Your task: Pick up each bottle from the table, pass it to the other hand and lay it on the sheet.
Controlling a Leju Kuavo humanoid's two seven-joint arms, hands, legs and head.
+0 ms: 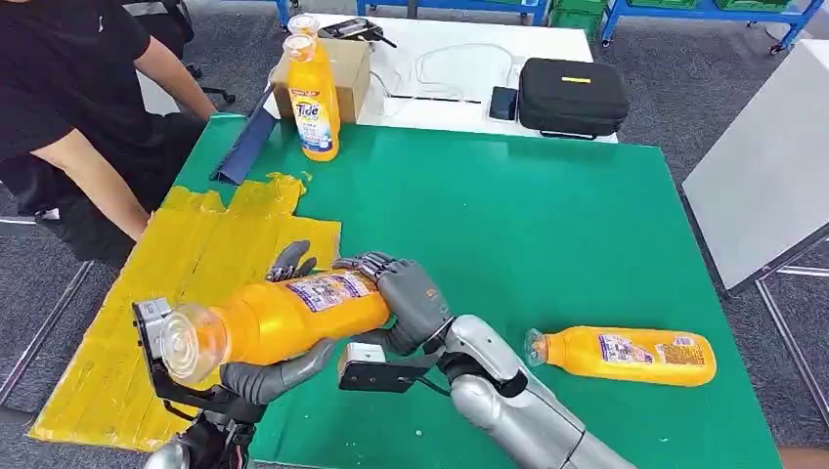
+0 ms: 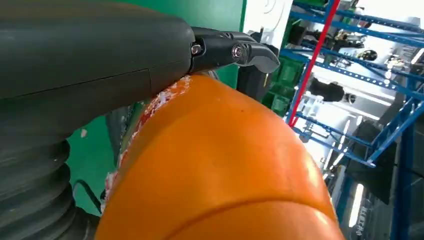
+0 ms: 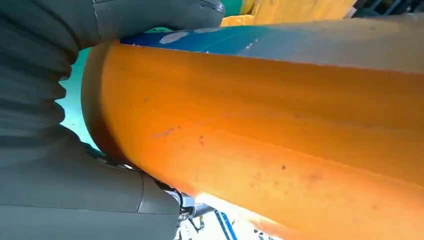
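Note:
An orange detergent bottle point(image 1: 283, 318) hangs tilted above the front of the green table point(image 1: 508, 225), its clear cap toward me. My right hand point(image 1: 411, 298) grips its base end. My left hand point(image 1: 279, 371) cups its body from below, with fingers reaching behind the bottle. The same bottle point(image 2: 215, 170) looms close in the left wrist view, and the bottle point(image 3: 270, 130) spans the right wrist view. A second orange bottle point(image 1: 626, 355) lies on its side at the front right. A third bottle point(image 1: 315, 98) stands upright at the far left. The yellow sheet point(image 1: 166, 283) covers the table's left side.
A person in black point(image 1: 78, 107) sits at the far left beside the table. A cardboard box point(image 1: 337, 68) stands behind the upright bottle, and a blue folder point(image 1: 244, 147) lies at the table's far-left corner. A black case point(image 1: 572, 96) lies on the white table beyond.

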